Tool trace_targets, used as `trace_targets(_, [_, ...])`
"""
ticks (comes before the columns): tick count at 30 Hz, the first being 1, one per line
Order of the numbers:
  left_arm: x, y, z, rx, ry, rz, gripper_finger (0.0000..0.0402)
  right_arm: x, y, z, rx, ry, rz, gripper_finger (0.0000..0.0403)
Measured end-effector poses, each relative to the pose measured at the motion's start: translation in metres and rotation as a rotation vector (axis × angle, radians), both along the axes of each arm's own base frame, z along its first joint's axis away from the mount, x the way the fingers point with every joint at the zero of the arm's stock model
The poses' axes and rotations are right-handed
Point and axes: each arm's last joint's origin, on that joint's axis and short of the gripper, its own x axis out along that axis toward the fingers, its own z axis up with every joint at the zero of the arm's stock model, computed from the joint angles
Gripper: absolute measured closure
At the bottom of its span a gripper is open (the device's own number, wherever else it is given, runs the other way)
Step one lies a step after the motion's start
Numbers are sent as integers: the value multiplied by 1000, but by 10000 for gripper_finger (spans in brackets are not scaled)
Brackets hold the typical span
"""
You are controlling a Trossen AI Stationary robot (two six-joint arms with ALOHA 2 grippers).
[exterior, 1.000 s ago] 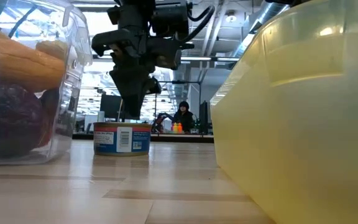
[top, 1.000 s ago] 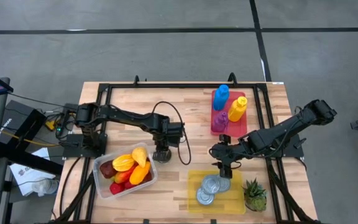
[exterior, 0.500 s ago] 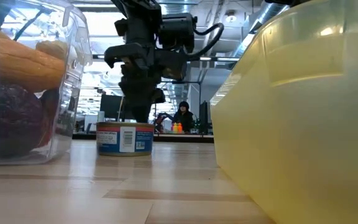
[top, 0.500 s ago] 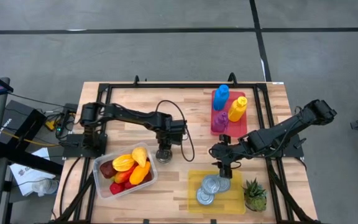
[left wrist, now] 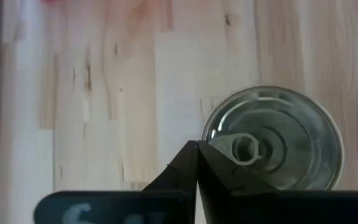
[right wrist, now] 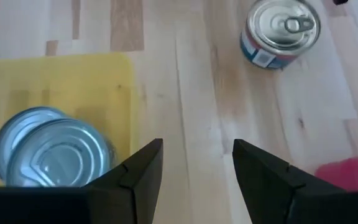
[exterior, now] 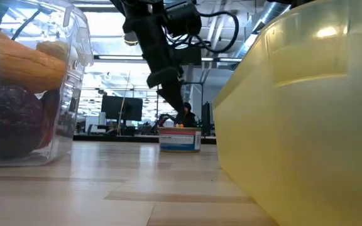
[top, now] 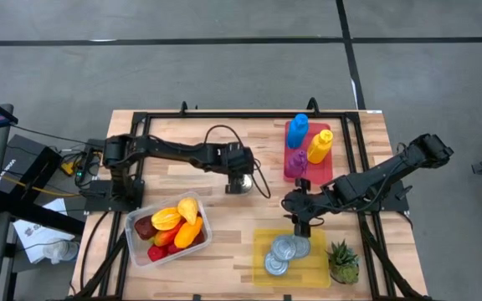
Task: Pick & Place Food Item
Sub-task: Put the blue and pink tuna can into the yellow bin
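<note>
The left gripper (top: 243,178) was closed, its tips held over the lid of a can (left wrist: 273,140) standing on the wooden table (top: 182,142), nothing gripped. The right gripper (right wrist: 194,165) was parted and empty, poised beside the yellow tray (right wrist: 55,81) holding three more cans (right wrist: 51,152).

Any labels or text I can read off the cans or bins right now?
None legible.
Can: blue, white and red label with print, too blurred to read.
Same can from the right wrist: label edge shows, no readable words.
Yellow bin, clear bin, bottles: no text visible.
</note>
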Motion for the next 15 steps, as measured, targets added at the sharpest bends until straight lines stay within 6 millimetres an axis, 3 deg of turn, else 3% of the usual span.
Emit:
trace_targets(3, [-1, -1, 7, -29, -30, -42, 399, 1, 0, 0, -16, -9, 17, 218])
trace_targets(7, [-4, -23, 5, -101, 23, -151, 377, 1, 1, 1, -24, -14, 33, 214])
trace_targets(11, [-6, -47, -1, -103, 32, -210, 318, 1, 0, 1, -49, -22, 38, 202])
trace_targets(15, [-7, -56, -14, -45, 31, -178, 237, 2, -1, 2, -77, -33, 33, 189])
